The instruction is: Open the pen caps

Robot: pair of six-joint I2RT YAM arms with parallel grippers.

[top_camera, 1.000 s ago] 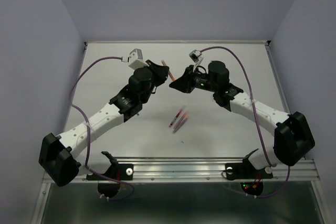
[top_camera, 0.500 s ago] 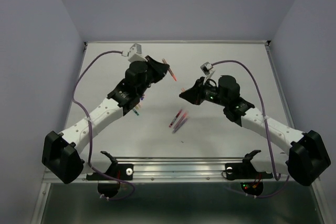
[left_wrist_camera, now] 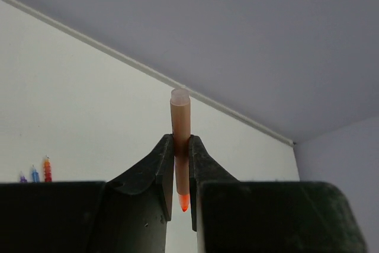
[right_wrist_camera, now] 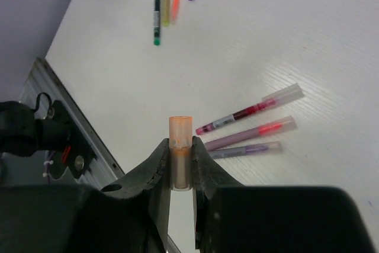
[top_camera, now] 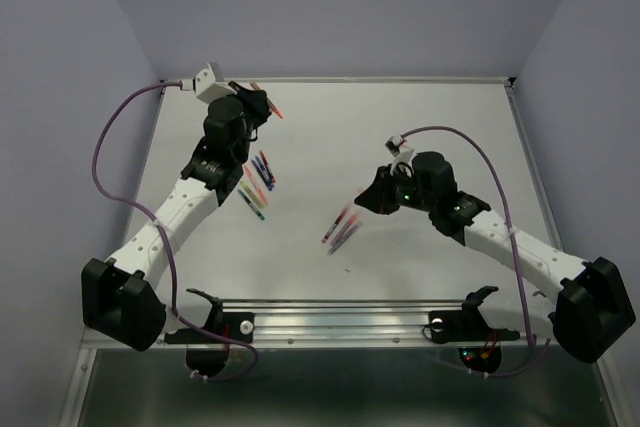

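Orange shows in both grips. The left claw pinches an orange pen across its barrel, a finger pressed to each side. The pen's bare orange tip points away from the wrist camera, and its blunt end sticks out past the fingertips. From above, this claw hangs over the far left corner of the worktop, with the pen slanting out to the right.

The right claw is closed on the orange cap, a short translucent tube with an orange end that stands up between the fingers. The cap is off the pen and well apart from it. This claw is over the middle of the worktop, a little toward the right edge.

Three pens lie side by side on the worktop near the right claw, on its near side: one red, one pink, one purple. Each has its clear cap on at the same end, and the red pen's cap is the plainest to see.

A second bunch of pens lies left of centre, just beside the left forearm, roughly parallel to one another. The right wrist view shows green, yellow and orange among them. Whether these are capped I cannot tell.
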